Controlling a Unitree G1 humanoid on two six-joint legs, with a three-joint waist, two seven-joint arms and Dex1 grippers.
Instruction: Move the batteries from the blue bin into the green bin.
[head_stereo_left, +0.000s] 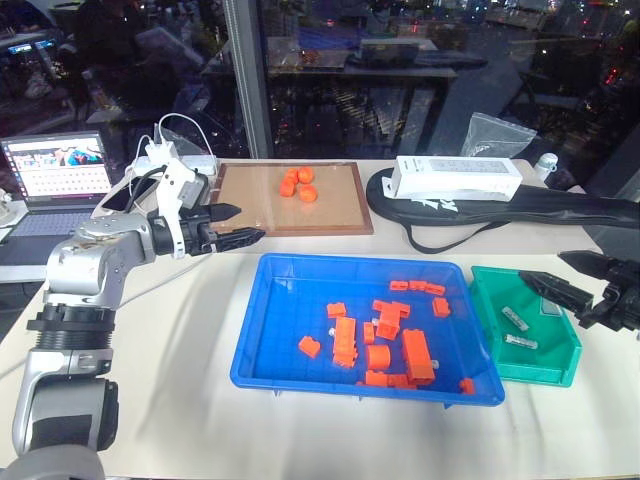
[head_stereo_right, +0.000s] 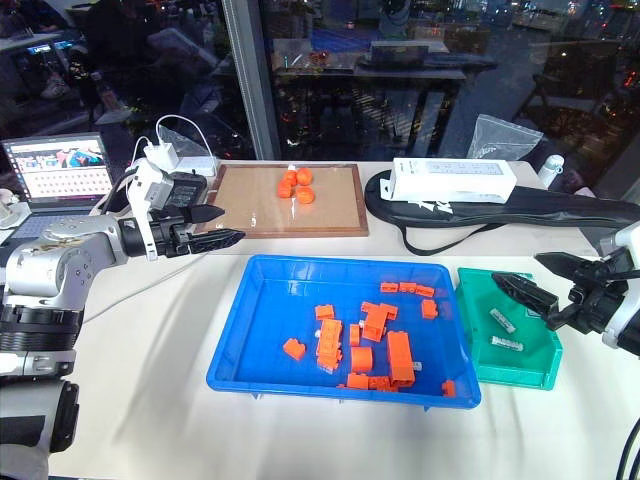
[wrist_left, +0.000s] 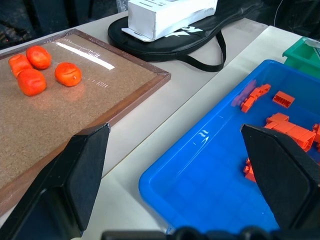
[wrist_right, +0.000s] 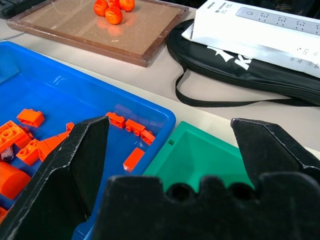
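Note:
The blue bin (head_stereo_left: 285, 330) lies mid-table holding several orange blocks (head_stereo_left: 415, 352); a small silver end (head_stereo_left: 331, 329) peeks out beside them, perhaps one of the batteries. To its right, the green bin (head_stereo_left: 548, 368) holds two batteries (head_stereo_left: 513, 315) (head_stereo_left: 521, 342). My left gripper (head_stereo_left: 250, 222) hovers open and empty near the blue bin's far left corner. In its wrist view the left gripper (wrist_left: 174, 129) frames that corner. My right gripper (head_stereo_left: 541, 266) hangs open and empty over the green bin's far right side. Seen from its wrist, the right gripper (wrist_right: 170, 122) spans the green bin (wrist_right: 200, 155).
A brown wooden-framed tray (head_stereo_left: 330, 210) with orange fruits (head_stereo_left: 298, 183) sits behind the blue bin. A white box (head_stereo_left: 457, 178) rests on a black bag (head_stereo_left: 560, 208) at the back right. A laptop (head_stereo_left: 55, 170) and a charger with cables (head_stereo_left: 165, 155) stand at the back left.

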